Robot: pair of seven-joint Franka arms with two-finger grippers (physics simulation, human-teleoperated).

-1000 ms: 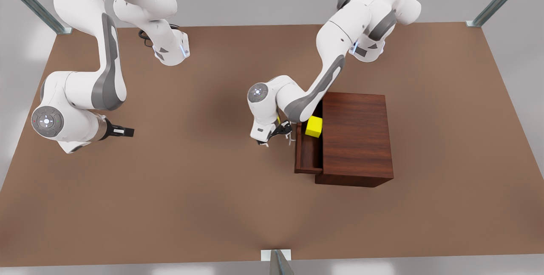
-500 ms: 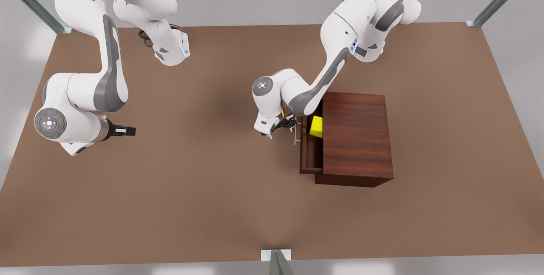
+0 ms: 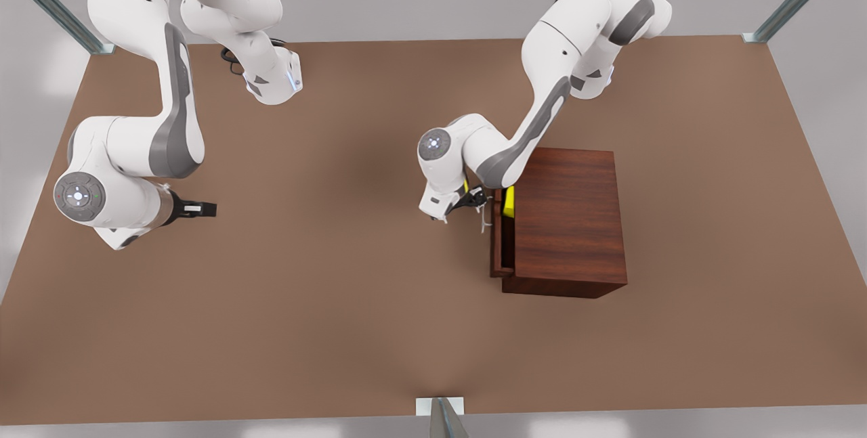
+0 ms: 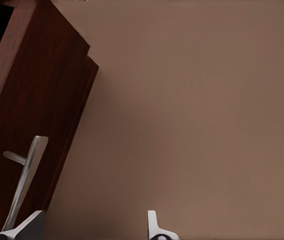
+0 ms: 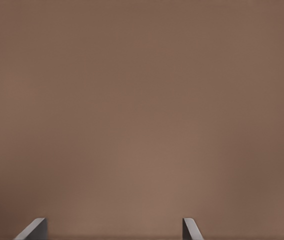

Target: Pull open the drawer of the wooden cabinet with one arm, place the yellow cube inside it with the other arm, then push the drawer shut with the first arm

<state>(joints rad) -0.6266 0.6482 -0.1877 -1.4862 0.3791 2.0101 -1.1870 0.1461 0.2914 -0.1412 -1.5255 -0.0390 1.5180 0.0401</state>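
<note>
Pressing at drawer (image 3: 500, 248) handle (image 4: 24, 182), left tool (image 3: 474, 211) spread wide, empty; drawer barely ajar, cube (image 3: 509, 200) inside by cabinet (image 3: 569, 221). Right tool (image 3: 196, 208) parted, empty, waits over bare tabletop (image 3: 325, 302).

Bare table (image 3: 325, 330) wide open across the front view's left and middle, cabinet (image 3: 569, 221) blocking the right, drawer (image 3: 498, 248) barely ajar with a thin slot over the cube (image 3: 509, 201), left gripper (image 3: 477, 211) spread at its handle (image 4: 24, 187), right gripper (image 3: 196, 208) spread, waiting well apart.

Front view looks steeply down; wrist views hover close — left shares the cabinet (image 4: 37, 95).
</note>
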